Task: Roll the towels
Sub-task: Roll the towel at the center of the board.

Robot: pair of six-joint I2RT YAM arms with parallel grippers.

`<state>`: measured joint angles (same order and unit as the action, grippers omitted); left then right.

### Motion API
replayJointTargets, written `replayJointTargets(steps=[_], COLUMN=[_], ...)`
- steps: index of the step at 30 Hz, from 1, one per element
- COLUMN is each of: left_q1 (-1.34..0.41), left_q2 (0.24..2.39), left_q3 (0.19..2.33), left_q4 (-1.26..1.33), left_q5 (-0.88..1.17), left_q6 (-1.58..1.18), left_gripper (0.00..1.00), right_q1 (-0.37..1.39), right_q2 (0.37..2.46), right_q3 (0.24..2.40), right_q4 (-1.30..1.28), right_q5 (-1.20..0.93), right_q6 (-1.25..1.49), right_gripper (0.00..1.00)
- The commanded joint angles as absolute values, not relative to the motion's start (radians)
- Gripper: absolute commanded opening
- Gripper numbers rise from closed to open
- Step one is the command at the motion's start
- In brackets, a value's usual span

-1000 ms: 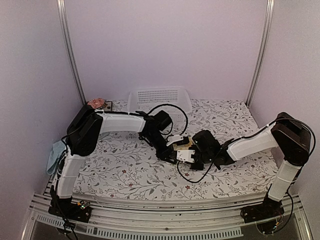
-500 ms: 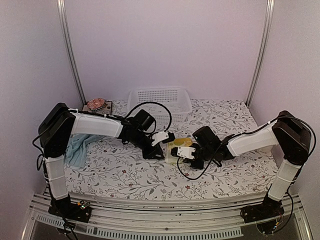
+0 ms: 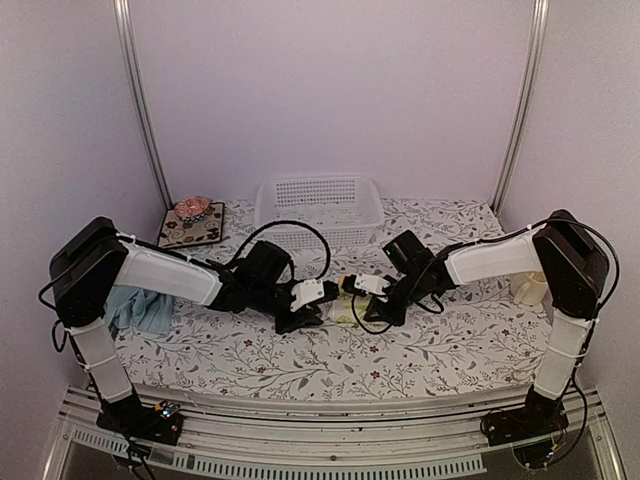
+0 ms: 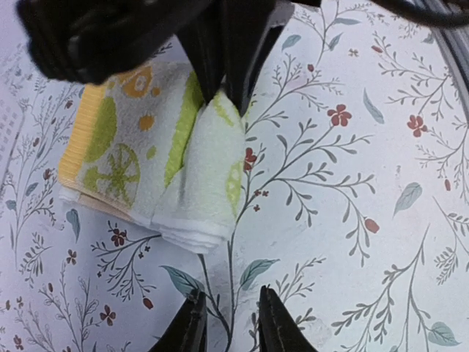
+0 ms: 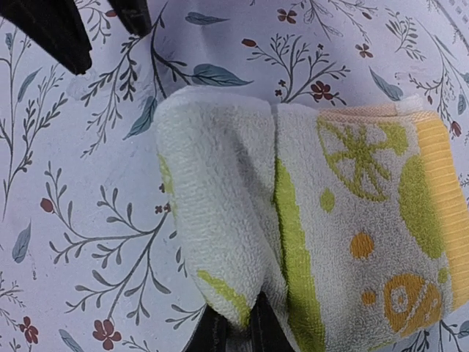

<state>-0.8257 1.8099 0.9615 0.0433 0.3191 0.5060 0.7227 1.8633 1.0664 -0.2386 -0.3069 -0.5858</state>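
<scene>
The yellow-green towel (image 5: 315, 227), printed with citrus slices, lies partly rolled on the floral table cover (image 3: 250, 350) at mid-table. My right gripper (image 5: 236, 334) is shut on its rolled fold, and its dark fingers (image 4: 227, 59) pinch that fold from the far side in the left wrist view. My left gripper (image 4: 231, 323) stands open a small way just off the roll's near end, touching nothing. In the top view both grippers meet at the towel (image 3: 343, 308), left (image 3: 322, 305) and right (image 3: 355, 298). The pale blue towel (image 3: 140, 310) lies crumpled at the far left.
A white perforated basket (image 3: 320, 205) stands at the back centre. A dark floral mat (image 3: 190, 228) with a pinkish thing on it lies at the back left. A small pale object (image 3: 528, 288) sits by the right wall.
The left arm has shifted a little up and to the left, uncovering more of the blue towel, and its gripper has drawn away from the roll. The right gripper has stayed nearly in place at the towel.
</scene>
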Motion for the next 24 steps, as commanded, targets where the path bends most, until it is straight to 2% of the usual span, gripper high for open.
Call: replayJointTargets(steps=[1,13,24], left_q1=[-0.873,-0.944,-0.998], left_q2=[1.779,1.801,1.925], left_q3=[0.892,0.786,0.885], left_q4=[0.228,0.494,0.516], left_q5=[0.274,0.188,0.057], left_q6=[0.62,0.785,0.878], left_gripper=[0.25,0.26,0.26], right_q1=[0.707,0.647,0.627], right_q2=[1.934,2.039,2.08], right_q3=[1.132,1.275,1.348], right_q4=[-0.389,-0.558,-0.655], right_q5=[-0.405,-0.567,-0.641], right_q6=[-0.537,-0.489,-0.495], right_gripper=[0.07,0.08,0.08])
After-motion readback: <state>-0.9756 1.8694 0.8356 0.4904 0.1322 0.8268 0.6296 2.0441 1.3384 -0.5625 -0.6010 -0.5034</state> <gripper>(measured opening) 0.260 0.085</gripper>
